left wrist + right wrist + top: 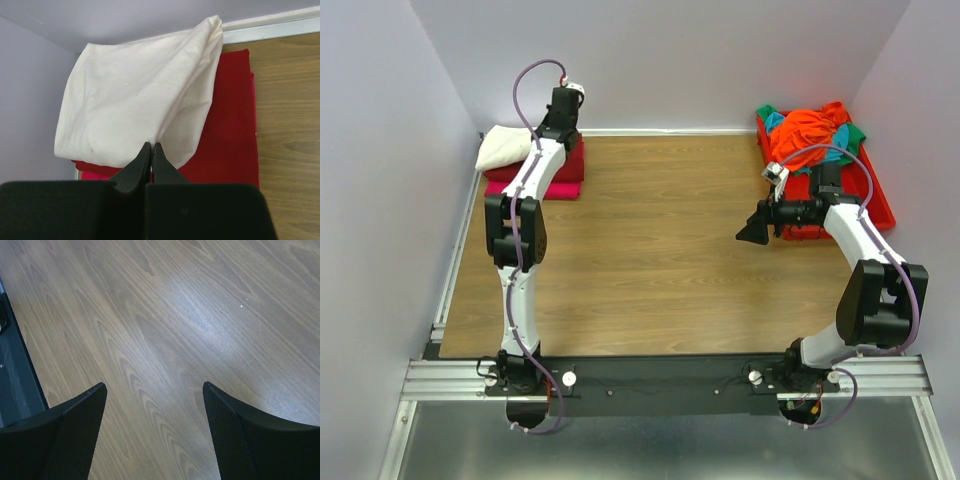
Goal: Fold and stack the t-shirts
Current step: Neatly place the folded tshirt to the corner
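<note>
A cream-white t-shirt [503, 148] [135, 90] lies on top of a folded dark red t-shirt [570, 165] [230, 125] at the back left. A bright pink t-shirt [555, 190] [95, 175] peeks out underneath them. My left gripper [563, 118] [151, 145] is shut, pinching the near edge of the cream cloth, whose creases run into the tips. Over bare wood at the right, my right gripper [752, 232] [155, 387] is open and holds nothing. An orange t-shirt [812, 135] is heaped with teal [775, 122] and green [857, 130] ones.
The heap of shirts sits in a rigid red tray [880, 205] at the back right, just behind the right arm. Walls close in the table on the left, back and right. A metal rail [450, 290] runs along the left edge.
</note>
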Controlling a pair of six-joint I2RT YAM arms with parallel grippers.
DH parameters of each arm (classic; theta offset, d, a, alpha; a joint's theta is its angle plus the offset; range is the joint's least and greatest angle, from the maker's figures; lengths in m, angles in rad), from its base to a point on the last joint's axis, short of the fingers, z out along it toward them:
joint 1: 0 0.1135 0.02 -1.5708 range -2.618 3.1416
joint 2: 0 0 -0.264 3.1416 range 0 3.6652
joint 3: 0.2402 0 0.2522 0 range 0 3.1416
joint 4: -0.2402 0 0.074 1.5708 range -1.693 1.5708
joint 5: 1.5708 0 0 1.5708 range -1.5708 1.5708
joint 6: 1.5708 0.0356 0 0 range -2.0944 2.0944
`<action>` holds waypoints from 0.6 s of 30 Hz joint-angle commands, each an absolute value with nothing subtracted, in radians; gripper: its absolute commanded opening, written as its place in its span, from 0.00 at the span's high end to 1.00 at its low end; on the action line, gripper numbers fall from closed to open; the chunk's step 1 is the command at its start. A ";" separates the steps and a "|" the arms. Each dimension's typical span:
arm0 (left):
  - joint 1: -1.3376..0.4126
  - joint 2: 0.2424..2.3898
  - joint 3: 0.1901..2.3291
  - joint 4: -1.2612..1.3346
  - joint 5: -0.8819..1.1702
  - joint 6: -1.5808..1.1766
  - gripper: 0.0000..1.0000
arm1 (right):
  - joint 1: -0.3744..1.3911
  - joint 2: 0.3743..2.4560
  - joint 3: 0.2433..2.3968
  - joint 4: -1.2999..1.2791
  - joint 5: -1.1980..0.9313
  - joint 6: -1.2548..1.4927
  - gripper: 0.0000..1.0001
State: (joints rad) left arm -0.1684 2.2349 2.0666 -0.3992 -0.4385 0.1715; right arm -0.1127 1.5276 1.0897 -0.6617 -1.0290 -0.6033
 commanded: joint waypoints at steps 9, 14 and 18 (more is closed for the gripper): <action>-0.235 2.212 1.938 -0.532 -0.356 0.071 1.00 | -0.118 1.540 1.117 -0.689 -1.035 -0.617 0.16; -0.235 2.162 1.749 -0.488 -0.333 0.023 0.73 | -0.120 1.539 1.115 -0.689 -1.037 -0.617 0.16; -0.235 2.083 1.691 -0.462 -0.305 0.009 0.48 | -0.120 1.542 1.117 -0.689 -1.038 -0.617 0.16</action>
State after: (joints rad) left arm -0.2295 2.1952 1.7271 -0.4698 -0.3614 0.0475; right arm -0.1127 1.5280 1.0897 -0.6739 -1.0290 -0.6033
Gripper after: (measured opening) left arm 0.485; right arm 0.842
